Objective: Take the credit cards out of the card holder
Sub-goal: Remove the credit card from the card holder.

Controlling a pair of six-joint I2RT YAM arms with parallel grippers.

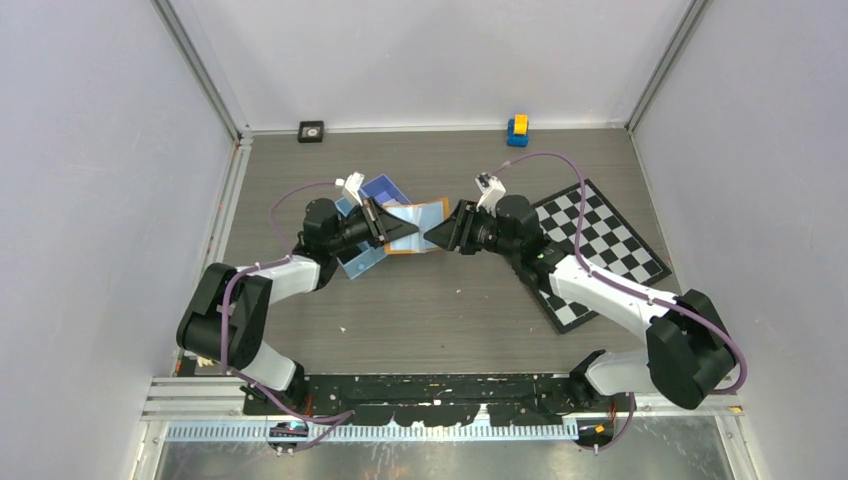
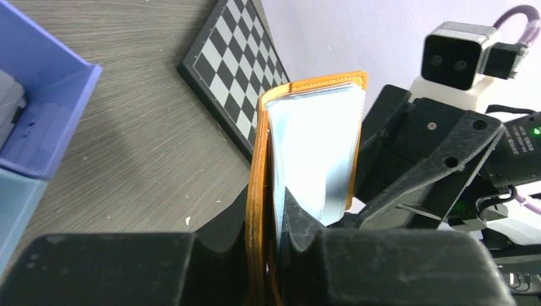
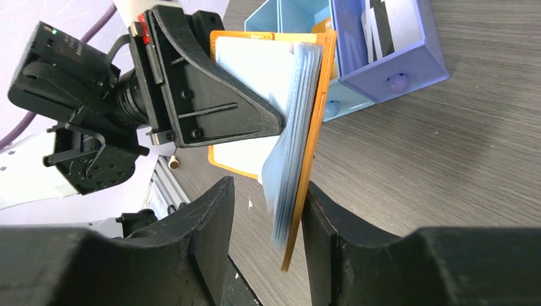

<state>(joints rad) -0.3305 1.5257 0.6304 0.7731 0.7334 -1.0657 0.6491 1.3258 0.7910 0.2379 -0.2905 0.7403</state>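
The orange card holder (image 1: 428, 226) is held open above the table between both arms. My left gripper (image 1: 405, 230) is shut on one orange cover (image 2: 258, 191), with pale blue-white credit cards or sleeves (image 2: 319, 140) fanned beside it. My right gripper (image 1: 437, 236) is open and straddles the holder's free edge. In the right wrist view the stack of pale cards (image 3: 290, 146) and the other orange cover (image 3: 312, 127) hang between its fingers (image 3: 220, 210), close to the right-hand one. The left gripper (image 3: 210, 95) shows beyond.
A blue three-compartment tray (image 1: 365, 250) lies under my left wrist; its purple compartment (image 3: 395, 57) holds white and dark flat items. A chessboard (image 1: 590, 250) lies under the right arm. A yellow-blue toy (image 1: 517, 130) and a small black object (image 1: 311, 131) sit by the back wall.
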